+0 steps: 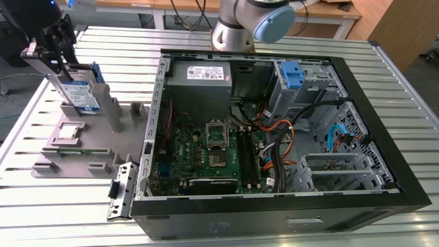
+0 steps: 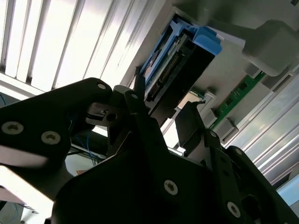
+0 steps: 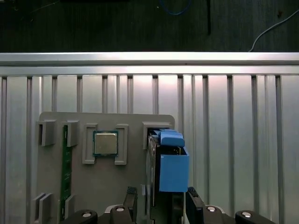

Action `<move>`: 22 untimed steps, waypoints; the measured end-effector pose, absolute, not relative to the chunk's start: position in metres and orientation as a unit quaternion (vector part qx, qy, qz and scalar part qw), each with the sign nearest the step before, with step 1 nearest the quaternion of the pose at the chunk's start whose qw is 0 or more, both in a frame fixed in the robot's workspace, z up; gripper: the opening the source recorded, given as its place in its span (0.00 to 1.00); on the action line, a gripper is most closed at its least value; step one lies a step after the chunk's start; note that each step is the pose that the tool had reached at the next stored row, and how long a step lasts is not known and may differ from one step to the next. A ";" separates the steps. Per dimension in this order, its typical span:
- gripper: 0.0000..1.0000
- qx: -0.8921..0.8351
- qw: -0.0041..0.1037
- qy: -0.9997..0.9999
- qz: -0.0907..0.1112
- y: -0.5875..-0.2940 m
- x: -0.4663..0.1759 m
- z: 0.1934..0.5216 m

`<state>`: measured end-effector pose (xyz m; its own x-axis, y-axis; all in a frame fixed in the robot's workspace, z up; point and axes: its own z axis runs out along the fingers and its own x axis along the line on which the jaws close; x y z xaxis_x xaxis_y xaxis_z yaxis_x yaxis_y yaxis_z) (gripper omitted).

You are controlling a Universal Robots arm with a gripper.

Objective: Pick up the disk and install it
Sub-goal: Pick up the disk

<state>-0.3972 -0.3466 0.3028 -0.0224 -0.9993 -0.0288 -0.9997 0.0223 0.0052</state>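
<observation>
The disk is a silver hard drive with a white-and-blue label and blue side rails. It stands on edge in a slot of the grey holder at the exterior view's left. My gripper has come down over its top edge and is open, with one finger on each side. In the first wrist view the disk sits between the fingers, and a small gap shows on one side. The second wrist view shows the disk end on, with my gripper straddling it.
The open computer case lies at the exterior view's right, with a blue bracket in its drive bay and a grey power supply beside it. The holder also carries a processor chip and a memory stick. The table is slatted metal.
</observation>
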 end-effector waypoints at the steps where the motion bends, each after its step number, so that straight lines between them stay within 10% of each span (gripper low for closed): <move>1: 0.53 -0.700 0.008 0.714 0.012 -0.347 -0.397 0.301; 22: 0.51 -0.702 0.009 0.712 0.013 -0.347 -0.393 0.298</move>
<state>-0.3933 -0.3466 0.2979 -0.0129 -0.9994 -0.0311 -0.9999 0.0128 0.0053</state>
